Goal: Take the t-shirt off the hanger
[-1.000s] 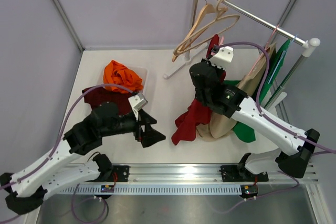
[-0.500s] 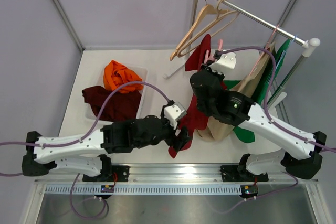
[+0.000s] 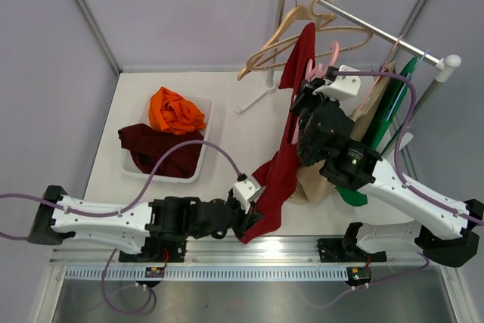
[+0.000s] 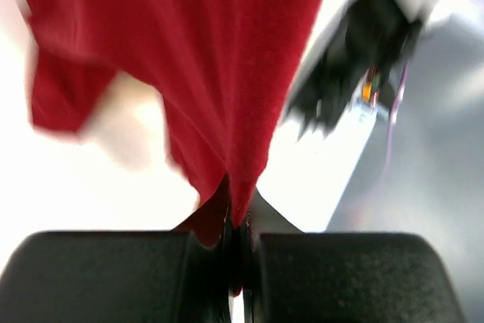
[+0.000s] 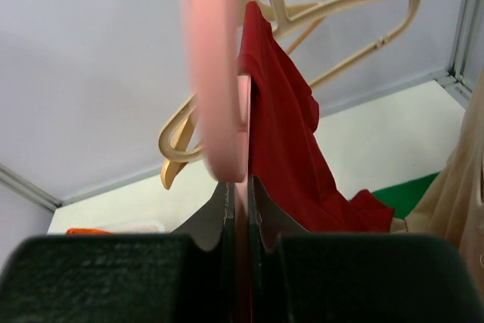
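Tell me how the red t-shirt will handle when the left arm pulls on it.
The red fabric t-shirt is probably floppy: it hangs in loose folds from the pink plastic hanger down to the left end effector. It will likely bunch rather than slide stiffly, as the fabric creases where it is pinched.

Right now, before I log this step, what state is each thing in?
red t-shirt, stretched between the pink hanger and the left fingers
pink hanger, gripped by the right fingers
left fingers, shut on the red t-shirt's lower edge
right fingers, shut on the pink hanger
wooden hangers, bare, hung on the rail
orange garment, crumpled in the tray
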